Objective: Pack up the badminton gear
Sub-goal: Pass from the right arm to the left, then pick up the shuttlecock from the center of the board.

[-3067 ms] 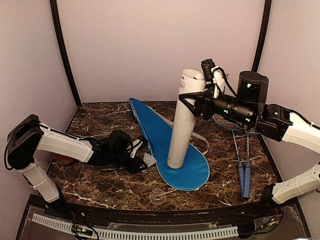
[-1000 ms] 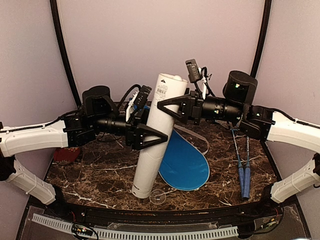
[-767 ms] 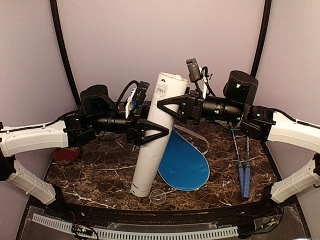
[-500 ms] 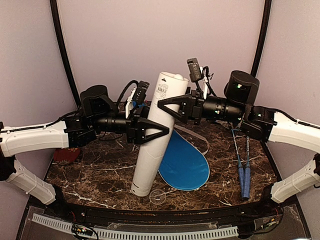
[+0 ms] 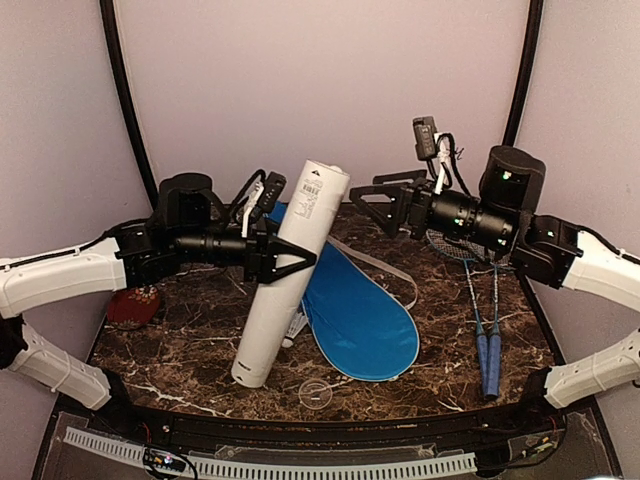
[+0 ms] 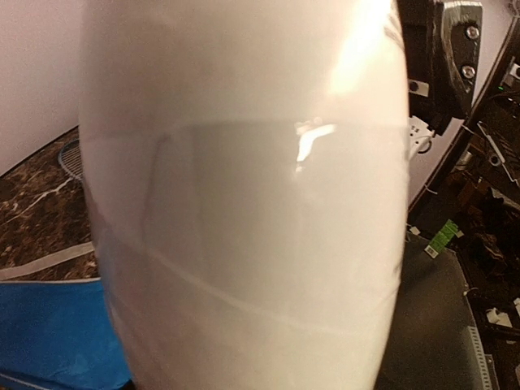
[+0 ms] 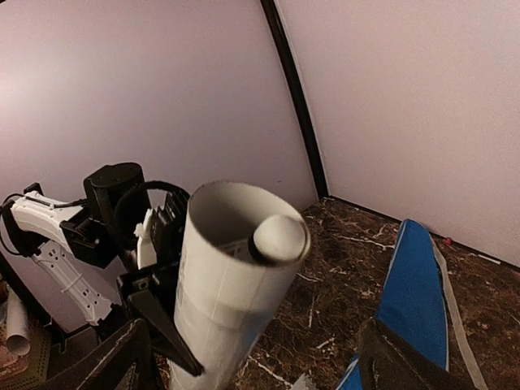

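Tilted above the surface's front-left middle, open end up: long white tube [image 5: 285,280], rounded shuttlecock cork [image 7: 279,236] at its mouth. Flat and diagonal across the centre: blue cover [image 5: 360,320]. Against its left edge: loose shuttlecock [image 5: 294,328]. Along the right edge, side by side: rackets [image 5: 483,355].

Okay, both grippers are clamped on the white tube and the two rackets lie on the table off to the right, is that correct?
Not quite. Only the left gripper is clamped on the white tube; the right gripper stands open, apart from it, as the top external view shows. The two rackets do lie on the table at the right.
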You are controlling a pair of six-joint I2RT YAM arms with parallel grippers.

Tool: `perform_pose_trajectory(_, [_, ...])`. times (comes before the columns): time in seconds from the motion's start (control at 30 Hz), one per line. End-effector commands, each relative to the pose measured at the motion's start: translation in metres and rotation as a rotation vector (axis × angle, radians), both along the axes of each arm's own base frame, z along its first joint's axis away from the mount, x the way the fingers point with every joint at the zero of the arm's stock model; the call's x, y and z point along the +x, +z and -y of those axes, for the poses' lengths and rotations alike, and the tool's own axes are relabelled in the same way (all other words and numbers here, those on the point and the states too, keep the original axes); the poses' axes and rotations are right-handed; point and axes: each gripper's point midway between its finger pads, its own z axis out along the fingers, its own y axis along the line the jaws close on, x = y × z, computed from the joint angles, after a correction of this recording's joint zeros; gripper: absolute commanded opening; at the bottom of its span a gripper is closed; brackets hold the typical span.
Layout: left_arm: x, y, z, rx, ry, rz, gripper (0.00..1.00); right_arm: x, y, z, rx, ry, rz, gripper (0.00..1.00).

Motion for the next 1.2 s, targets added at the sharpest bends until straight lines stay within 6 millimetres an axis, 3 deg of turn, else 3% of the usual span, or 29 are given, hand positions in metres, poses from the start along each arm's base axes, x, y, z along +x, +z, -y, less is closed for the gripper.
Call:
perform_pose_trajectory(0.0, [0.038,0.001,-0.052,0.067,0.158,-0.001,0.53,0.013,-0.031,0.023,-0.085,-0.117,-0.027,0.88])
perform_pose_trajectory(0.13, [0.082,-0.015,-0.103,0.154,0.315,-0.052,0.53,0.003,-0.068,0.02,-0.202,-0.054,-0.045,0.87])
perform_pose_trajectory(0.37, [0.116,-0.019,-0.155,0.168,0.495,-0.017,0.53,-0.006,-0.142,-0.009,-0.464,0.028,-0.148,0.83])
perform_pose_trajectory(0.47, [0.121,-0.037,-0.165,0.199,0.546,-0.011,0.54,0.003,-0.165,-0.021,-0.516,-0.026,-0.253,0.78])
perform_pose_trajectory(0.6, [0.123,-0.063,-0.176,0.251,0.598,0.012,0.55,0.0,-0.189,-0.042,-0.5,-0.102,-0.376,0.77])
perform_pose_trajectory(0.87, [0.124,-0.057,-0.19,0.293,0.657,0.079,0.56,0.001,-0.234,-0.07,-0.376,-0.288,-0.65,0.77])
perform_pose_trajectory(0.93, [0.122,-0.055,-0.191,0.29,0.661,0.085,0.56,0.0,-0.257,-0.079,-0.392,-0.312,-0.698,0.76])
perform_pose_trajectory(1.17, [0.117,-0.049,-0.196,0.278,0.681,0.105,0.56,-0.001,-0.286,-0.105,-0.451,-0.367,-0.741,0.72])
